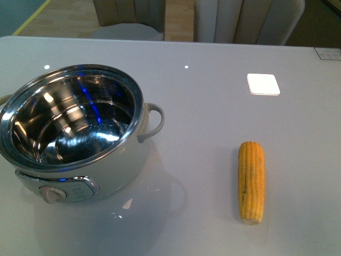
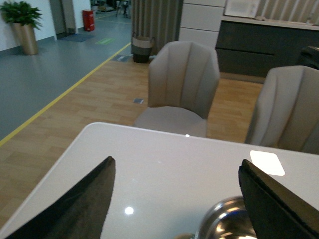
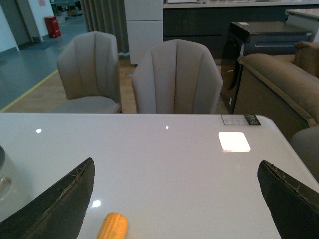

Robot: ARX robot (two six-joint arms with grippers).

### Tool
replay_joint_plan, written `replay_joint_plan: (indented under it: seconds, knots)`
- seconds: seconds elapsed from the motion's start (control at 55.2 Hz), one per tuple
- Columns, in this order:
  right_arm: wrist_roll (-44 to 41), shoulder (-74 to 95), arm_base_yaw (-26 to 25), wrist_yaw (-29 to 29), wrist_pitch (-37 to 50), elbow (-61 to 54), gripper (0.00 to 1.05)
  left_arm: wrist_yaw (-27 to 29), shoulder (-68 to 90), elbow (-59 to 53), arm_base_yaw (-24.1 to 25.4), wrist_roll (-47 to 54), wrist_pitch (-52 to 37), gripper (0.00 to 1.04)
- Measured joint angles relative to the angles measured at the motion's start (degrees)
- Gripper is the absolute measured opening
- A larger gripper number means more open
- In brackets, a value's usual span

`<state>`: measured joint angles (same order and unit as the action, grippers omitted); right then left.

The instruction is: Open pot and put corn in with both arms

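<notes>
Front view: round pot [image 1: 125, 170], shiny steel inside; ribbed corn [image 1: 251, 181] apart; left end effector [image 2: 177, 164], right end effector [image 3: 175, 163] released.

The left gripper [image 2: 175, 164] shows two matte black, wedge-shaped fingers [image 2: 75, 209] tapering to blunt tips; the right gripper [image 3: 175, 163] has the same dark fingers [image 3: 55, 204], edges scuffed pale and faintly nicked

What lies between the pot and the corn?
Nothing; the front view shows only bare table between pot and corn.
</notes>
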<state>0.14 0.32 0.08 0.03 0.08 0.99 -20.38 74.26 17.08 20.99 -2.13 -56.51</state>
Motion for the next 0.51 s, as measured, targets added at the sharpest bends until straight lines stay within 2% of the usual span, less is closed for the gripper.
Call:
replay_joint_plan:
  seconds: [0.091, 0.326, 0.38, 0.507]
  knots:
    - [0.0, 0.0, 0.0, 0.02, 0.0, 0.0, 0.96, 3.87, -6.43, -4.7, -3.82, 1.05, 1.6, 0.46]
    - [0.0, 0.0, 0.0, 0.0, 0.0, 0.0, 0.96, 9.16, -16.72, -10.29, -9.25, 1.44, 6.69, 0.05]
    - [0.0, 0.0, 0.0, 0.02, 0.0, 0.0, 0.96, 10.62, -17.73, -12.55, -10.8, 1.51, 4.35, 0.03]
    - [0.0, 0.0, 0.0, 0.0, 0.0, 0.0, 0.96, 12.39, -21.92, -14.73, -12.83, 1.51, 7.82, 0.03]
